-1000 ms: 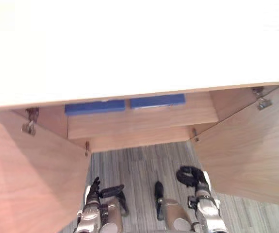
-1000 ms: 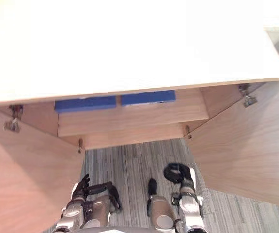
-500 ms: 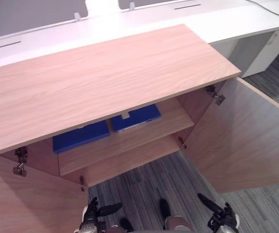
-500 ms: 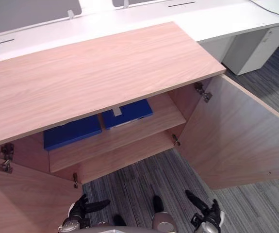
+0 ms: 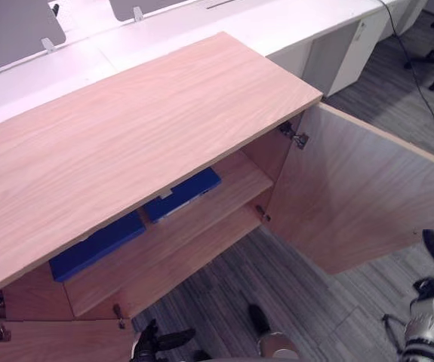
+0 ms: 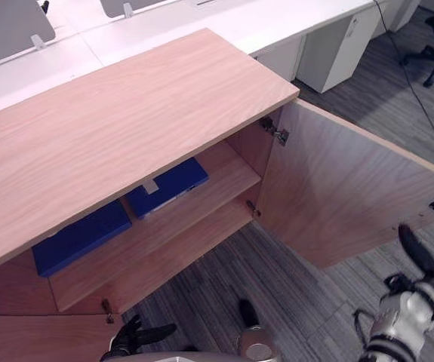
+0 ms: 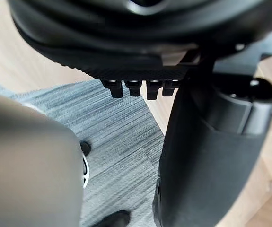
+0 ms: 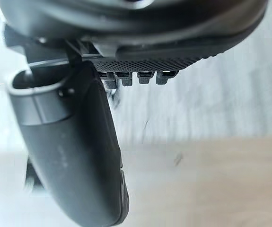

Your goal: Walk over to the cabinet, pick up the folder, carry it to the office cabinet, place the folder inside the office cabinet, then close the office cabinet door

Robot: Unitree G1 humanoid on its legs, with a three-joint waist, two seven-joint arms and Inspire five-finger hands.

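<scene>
Overhead, blue folders (image 5: 96, 247) lie on the cabinet shelf (image 5: 228, 192); wrist views show carpet (image 7: 119, 142).

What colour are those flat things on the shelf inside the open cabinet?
Blue, both folders; they show clearest in the right eye view.

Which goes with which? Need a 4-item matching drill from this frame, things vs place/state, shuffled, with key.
1. blue folders
2. right cabinet door
3. white desk
4. right hand

A. behind the cabinet
B. swung open
C. lying on the shelf inside the cabinet
D. open and empty, near the door's outer edge

Pairs: 1-C, 2-B, 3-A, 4-D.
</scene>
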